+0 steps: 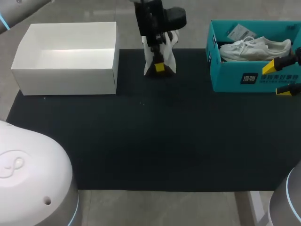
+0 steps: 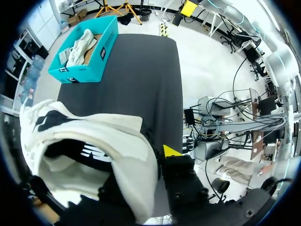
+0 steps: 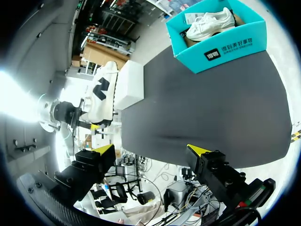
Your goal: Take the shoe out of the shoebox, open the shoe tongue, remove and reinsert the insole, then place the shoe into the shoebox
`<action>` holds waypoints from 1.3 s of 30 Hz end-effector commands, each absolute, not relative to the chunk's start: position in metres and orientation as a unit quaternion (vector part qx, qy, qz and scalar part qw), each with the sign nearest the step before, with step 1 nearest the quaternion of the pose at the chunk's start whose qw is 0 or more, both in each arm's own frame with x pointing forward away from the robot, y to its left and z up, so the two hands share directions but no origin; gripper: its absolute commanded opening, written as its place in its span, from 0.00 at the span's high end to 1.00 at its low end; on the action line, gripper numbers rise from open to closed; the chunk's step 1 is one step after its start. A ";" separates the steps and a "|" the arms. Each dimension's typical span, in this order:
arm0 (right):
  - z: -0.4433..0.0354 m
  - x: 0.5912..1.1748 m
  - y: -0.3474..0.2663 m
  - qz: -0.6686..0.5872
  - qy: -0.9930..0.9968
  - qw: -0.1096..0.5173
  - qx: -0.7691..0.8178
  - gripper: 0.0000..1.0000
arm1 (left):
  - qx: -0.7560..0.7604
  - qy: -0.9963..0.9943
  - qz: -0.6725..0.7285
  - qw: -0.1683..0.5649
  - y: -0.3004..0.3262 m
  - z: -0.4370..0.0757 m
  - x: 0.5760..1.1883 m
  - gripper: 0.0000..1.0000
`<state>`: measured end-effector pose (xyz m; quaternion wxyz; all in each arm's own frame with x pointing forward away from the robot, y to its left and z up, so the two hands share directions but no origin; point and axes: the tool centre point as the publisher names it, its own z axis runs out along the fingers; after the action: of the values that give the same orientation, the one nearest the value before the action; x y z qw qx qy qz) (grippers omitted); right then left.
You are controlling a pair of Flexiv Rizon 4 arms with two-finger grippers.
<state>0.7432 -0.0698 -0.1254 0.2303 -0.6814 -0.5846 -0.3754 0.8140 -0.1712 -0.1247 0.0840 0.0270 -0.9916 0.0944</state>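
Far edge of the mat, middle: the left gripper [image 1: 159,63] is closed on a white shoe [image 1: 171,57] with black markings, held upright. Its lower end is clear of the mat.
Left edge: an open white box [image 1: 66,80] sits at the far left corner of the mat, well apart from the held shoe.
Right edge: an open teal box [image 1: 230,77] sits at the far right corner, with a second shoe [image 1: 254,47], also white, lying inside.
Right gripper [image 3: 150,150]: open, fingers spread wide with nothing between them. In the head view it hangs just in front of the teal box's right end.
Open room: a broad stretch of mat separates the two boxes and runs from the held shoe to the near edge.
Surface: a black mat [image 1: 155,136] covering a table.
Left wrist view only: the shoe's dark opening is seen close up, one yellow fingertip [image 2: 171,150] shows beside it, and the teal box stands far ahead across the mat.
Right wrist view only: the held shoe is seen side-on with its black marking, and the white box is just beside it.
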 end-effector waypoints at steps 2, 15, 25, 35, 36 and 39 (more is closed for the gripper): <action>-0.126 0.743 -0.069 -0.375 -0.584 0.230 -0.682 0.00 | 0.013 -0.992 0.087 0.088 -0.136 -0.117 0.827 1.00; -0.126 0.743 -0.069 -0.375 -0.584 0.230 -0.682 0.00 | -0.003 -0.997 0.056 0.048 -0.066 -0.109 0.869 1.00; -0.126 0.743 -0.069 -0.375 -0.584 0.230 -0.682 0.00 | -0.033 -0.997 0.031 0.067 -0.005 -0.111 0.899 1.00; -0.126 0.743 -0.069 -0.375 -0.584 0.230 -0.682 0.00 | -0.003 -0.999 0.025 0.048 0.045 -0.113 0.919 1.00; -0.126 0.743 -0.069 -0.375 -0.584 0.230 -0.682 0.00 | -0.001 -0.998 0.025 0.049 0.053 -0.113 0.921 1.00; -0.126 0.743 -0.069 -0.375 -0.584 0.230 -0.682 0.00 | 0.016 -0.998 0.026 0.050 0.067 -0.112 0.924 1.00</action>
<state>0.7432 -0.0698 -0.1254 0.2302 -0.6815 -0.5845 -0.3754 0.9246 0.0548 -0.1140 0.0505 0.0126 -0.9985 0.0140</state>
